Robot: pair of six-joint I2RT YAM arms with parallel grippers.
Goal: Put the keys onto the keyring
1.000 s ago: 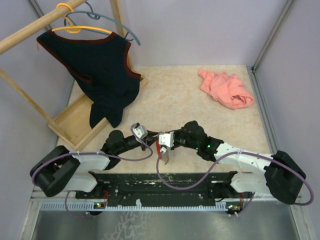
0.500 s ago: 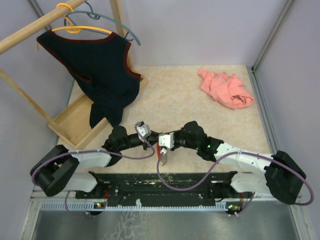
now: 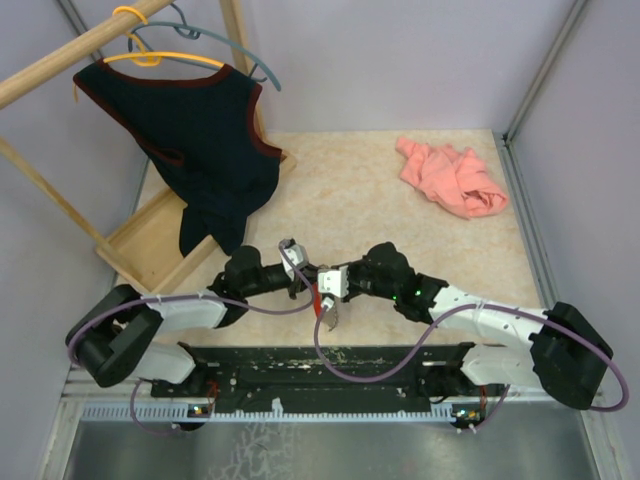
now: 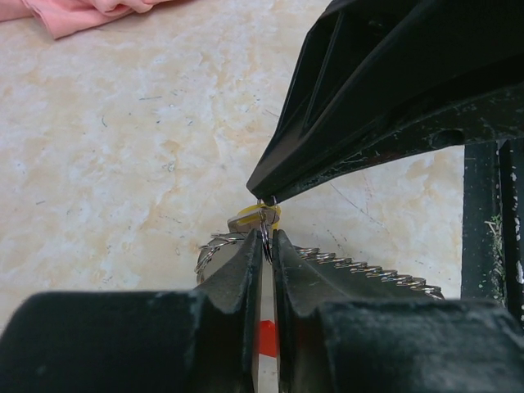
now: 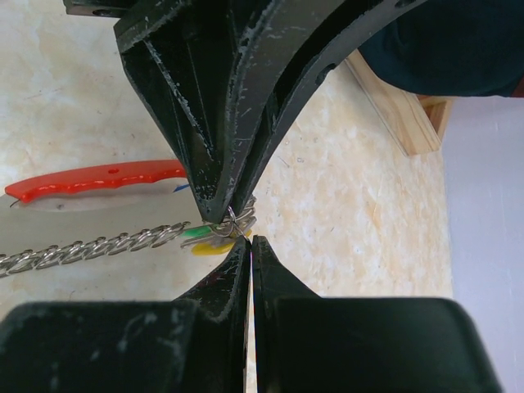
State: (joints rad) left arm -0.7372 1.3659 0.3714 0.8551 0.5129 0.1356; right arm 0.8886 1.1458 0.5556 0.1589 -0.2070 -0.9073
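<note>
Pale lilac walls close in a beige marbled surface point(image 3: 380, 210). A wooden rack point(image 3: 150, 250) stands along the left edge with a dark vest point(image 3: 200, 130) hanging from it. A pink cloth point(image 3: 450, 178) lies crumpled near the far right corner.

Both arms reach inward and meet near the middle of the near edge. The keyring point(image 3: 327, 312) is there, held between them, with its silvery chain point(image 5: 98, 246) hanging down and its red tag point(image 5: 98, 178) beside the chain.

The left gripper point(image 4: 265, 246) has its fingers almost together, pinching the thin metal ring point(image 4: 266, 229) at the top of the keyring. The right gripper point(image 5: 249, 246) has its fingers pressed shut, and their tips are at the same cluster, just where the chain joins the ring. The piece they clamp is the ring.

The keys point(image 5: 205, 237) show only as small yellow and green bits bunched against the ring, between the two sets of fingertips. From above, the two grippers' tips touch or nearly touch.
</note>
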